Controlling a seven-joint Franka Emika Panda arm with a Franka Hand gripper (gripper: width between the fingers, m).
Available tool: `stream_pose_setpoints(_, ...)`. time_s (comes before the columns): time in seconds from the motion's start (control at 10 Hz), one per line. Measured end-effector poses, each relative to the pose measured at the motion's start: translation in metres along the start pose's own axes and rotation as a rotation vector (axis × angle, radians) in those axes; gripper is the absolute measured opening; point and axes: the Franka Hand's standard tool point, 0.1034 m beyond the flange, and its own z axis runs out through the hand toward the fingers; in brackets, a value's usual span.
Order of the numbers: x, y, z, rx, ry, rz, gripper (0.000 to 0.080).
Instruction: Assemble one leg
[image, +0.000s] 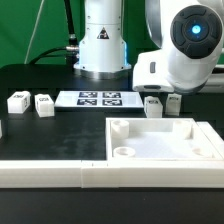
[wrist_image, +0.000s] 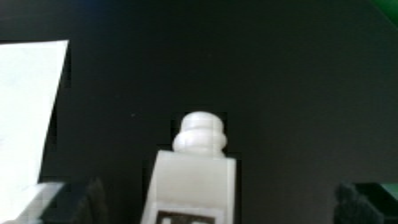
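We have the end effector (wrist_image: 214, 203), jaws apart, astride the leg (wrist_image: 192, 162) at lower centre, seemingly to line up a grasp.

Four legs (image: 17, 100), (image: 44, 103), (image: 153, 106) in plain sight — one panel (image: 160, 150), one marker board (image: 100, 98).

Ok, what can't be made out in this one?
- Wrist view: the leg is blurred and cut off by the picture's edge; its marker barely shows.
- Wrist view: the fingers are dark against the dark table and mostly out of frame.
- Exterior view: the gripper tips are too small to tell contact.
- Exterior view: markers on the loose legs are too small to read.
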Motion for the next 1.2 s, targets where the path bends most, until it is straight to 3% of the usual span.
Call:
stream_pose_setpoints(0.4, 0.012, 0.002, 0.010, 0.003, 0.008, 0.011, 0.0649)
stream_pose_setpoints(0.9, 0.012, 0.000, 0.011, 0.000, 0.010, 0.031, 0.0627)
stream_pose_setpoints(1.1, 0.012, 0.000, 0.011, 0.001, 0.010, 0.031, 0.0282)
stream_pose_setpoints(1.2, 0.012, 0.000, 0.011, 0.000, 0.010, 0.031, 0.0282)
